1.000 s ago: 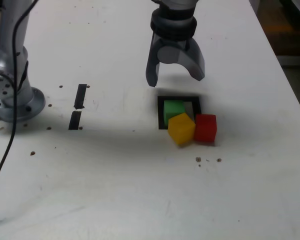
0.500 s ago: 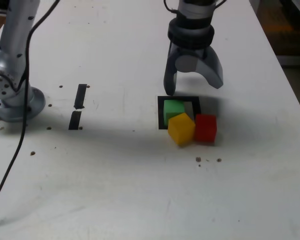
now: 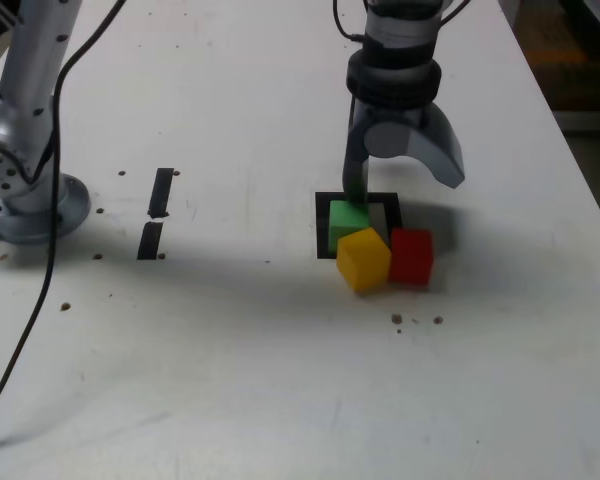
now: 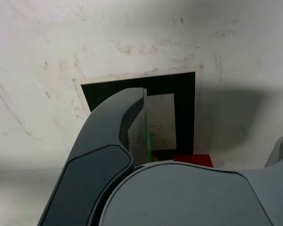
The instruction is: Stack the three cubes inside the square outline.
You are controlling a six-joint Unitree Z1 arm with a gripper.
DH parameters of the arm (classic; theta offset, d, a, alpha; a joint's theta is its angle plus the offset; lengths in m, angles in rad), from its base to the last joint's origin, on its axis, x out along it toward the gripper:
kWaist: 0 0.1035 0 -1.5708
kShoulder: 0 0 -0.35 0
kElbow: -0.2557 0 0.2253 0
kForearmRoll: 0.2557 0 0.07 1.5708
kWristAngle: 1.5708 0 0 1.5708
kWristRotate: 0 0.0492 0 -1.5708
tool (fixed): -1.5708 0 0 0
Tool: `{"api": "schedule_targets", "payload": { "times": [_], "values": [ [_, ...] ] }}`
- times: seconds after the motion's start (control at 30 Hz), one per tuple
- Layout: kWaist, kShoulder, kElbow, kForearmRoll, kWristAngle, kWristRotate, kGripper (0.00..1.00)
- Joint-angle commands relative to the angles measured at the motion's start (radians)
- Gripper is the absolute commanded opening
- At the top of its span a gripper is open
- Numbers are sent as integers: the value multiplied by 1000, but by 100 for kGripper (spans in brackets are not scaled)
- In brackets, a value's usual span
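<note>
Since 1.0 s ago, the hand has shifted toward the exterior view's right and dropped lower, so that 1 finger tip now sits just above the green cube. Its jaws are spread wide apart, holding nothing; the other finger hangs out to the right of the far right corner of the square outline. The green cube rests inside the outline, in its left half as the exterior view shows it. The yellow cube stands turned at an angle on the outline's near edge, touching the green cube's front. The red cube stands just beside the yellow one, at the outline's near right corner. None of the 3 cubes is stacked. On the white surface, 2 short black strips lie well apart from the cubes, near the arm's base.
</note>
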Motion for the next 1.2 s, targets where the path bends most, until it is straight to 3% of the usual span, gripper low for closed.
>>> {"api": "schedule_targets", "payload": {
  "times": [0.0, 0.9, 1.17],
  "values": [
    [-8, 4, 1, -8, -10, -10, 97],
    [-162, 23, -26, -27, -75, -152, 97],
    [-198, 9, 6, -27, -125, -168, 97]
  ]
}}
